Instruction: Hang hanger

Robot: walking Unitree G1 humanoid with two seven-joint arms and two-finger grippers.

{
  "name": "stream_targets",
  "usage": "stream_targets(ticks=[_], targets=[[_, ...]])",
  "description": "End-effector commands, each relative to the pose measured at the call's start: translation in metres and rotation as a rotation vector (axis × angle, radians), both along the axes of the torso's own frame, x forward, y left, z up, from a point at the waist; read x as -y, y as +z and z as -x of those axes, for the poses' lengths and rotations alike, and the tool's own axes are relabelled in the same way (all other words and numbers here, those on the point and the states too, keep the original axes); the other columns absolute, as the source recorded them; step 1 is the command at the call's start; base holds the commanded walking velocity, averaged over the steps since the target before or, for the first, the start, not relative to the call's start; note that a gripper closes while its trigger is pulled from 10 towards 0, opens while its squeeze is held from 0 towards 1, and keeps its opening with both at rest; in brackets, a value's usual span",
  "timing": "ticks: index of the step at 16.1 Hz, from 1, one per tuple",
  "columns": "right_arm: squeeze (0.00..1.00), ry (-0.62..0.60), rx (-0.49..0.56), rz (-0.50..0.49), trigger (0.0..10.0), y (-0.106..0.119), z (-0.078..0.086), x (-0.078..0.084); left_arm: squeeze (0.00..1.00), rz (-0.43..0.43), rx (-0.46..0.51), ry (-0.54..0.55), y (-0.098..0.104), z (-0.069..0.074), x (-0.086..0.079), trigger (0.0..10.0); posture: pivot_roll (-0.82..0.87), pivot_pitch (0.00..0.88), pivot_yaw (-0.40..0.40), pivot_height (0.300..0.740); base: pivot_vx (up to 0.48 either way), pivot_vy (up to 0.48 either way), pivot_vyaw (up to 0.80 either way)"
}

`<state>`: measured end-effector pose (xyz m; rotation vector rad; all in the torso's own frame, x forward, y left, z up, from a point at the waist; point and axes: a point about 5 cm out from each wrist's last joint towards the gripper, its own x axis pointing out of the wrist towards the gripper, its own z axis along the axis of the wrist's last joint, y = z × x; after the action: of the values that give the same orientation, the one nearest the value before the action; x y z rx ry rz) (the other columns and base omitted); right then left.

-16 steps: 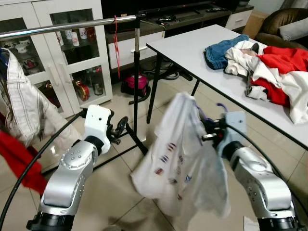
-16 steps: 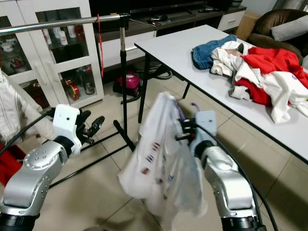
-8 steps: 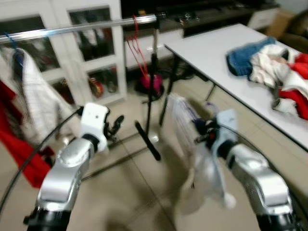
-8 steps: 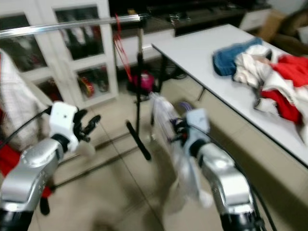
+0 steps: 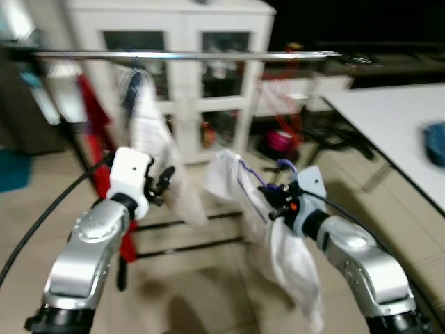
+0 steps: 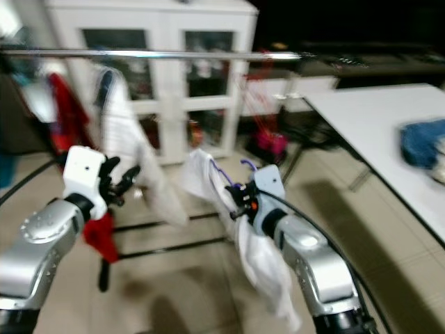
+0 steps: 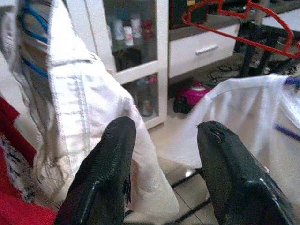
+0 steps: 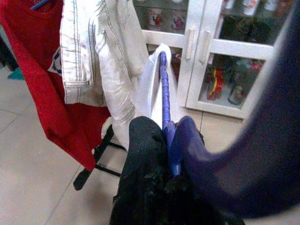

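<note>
A purple hanger (image 8: 163, 84) carrying a white shirt (image 5: 281, 247) is clamped in my right gripper (image 5: 276, 202), which is shut on it at chest height, below and short of the silver rail (image 5: 188, 54). The shirt droops under the gripper. On the rail hang a white jacket (image 5: 147, 122) on a blue hanger, a red garment (image 5: 94, 129) and an empty red hanger (image 7: 225, 23). My left gripper (image 7: 161, 154) is open and holds nothing; it is raised beside the white jacket, left of the held shirt.
A white glass-door cabinet (image 5: 208, 83) stands behind the rail. The rack's black base bars (image 5: 188, 247) lie on the tiled floor. A white table (image 5: 396, 118) with blue jeans (image 5: 437, 142) is at the right. The picture is blurred.
The camera has swung left, so the rail and its hanging clothes now sit in front and the table has slid right. My right gripper still holds the hanger and shirt.
</note>
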<state>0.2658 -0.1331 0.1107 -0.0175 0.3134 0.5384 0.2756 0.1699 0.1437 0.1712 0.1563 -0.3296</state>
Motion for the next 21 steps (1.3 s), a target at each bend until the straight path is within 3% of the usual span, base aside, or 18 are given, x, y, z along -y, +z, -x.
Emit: stream_targets(ticks=[1,6,11,18,21], targets=[[0.00,-0.021,0.028,0.016,10.0,0.004,-0.001,0.005,0.00,0.007,0.017,-0.052,0.005,0.000,0.011,10.0,-0.07,0.000,-0.046,0.740,0.345,0.000,0.00],[0.00,-0.199,0.078,-0.005,10.0,0.023,-0.015,0.017,0.00,-0.009,0.018,-0.172,0.006,0.004,0.024,10.0,-0.05,0.000,-0.058,0.740,0.340,0.000,0.00],[0.00,-0.226,0.152,0.043,10.0,0.041,-0.031,0.023,0.00,-0.015,0.031,-0.204,0.008,0.004,0.026,10.0,-0.05,0.000,-0.059,0.740,0.337,0.000,0.00],[0.00,-0.220,0.229,-0.020,10.0,0.057,-0.044,0.025,0.00,-0.028,0.032,-0.238,0.008,0.005,0.030,10.0,-0.05,0.000,-0.055,0.740,0.328,0.000,0.00],[0.00,-0.184,0.242,0.005,10.0,0.061,-0.052,0.029,0.00,-0.053,0.035,-0.225,0.007,0.006,0.028,10.0,-0.05,0.000,-0.065,0.740,0.095,0.000,0.00]])
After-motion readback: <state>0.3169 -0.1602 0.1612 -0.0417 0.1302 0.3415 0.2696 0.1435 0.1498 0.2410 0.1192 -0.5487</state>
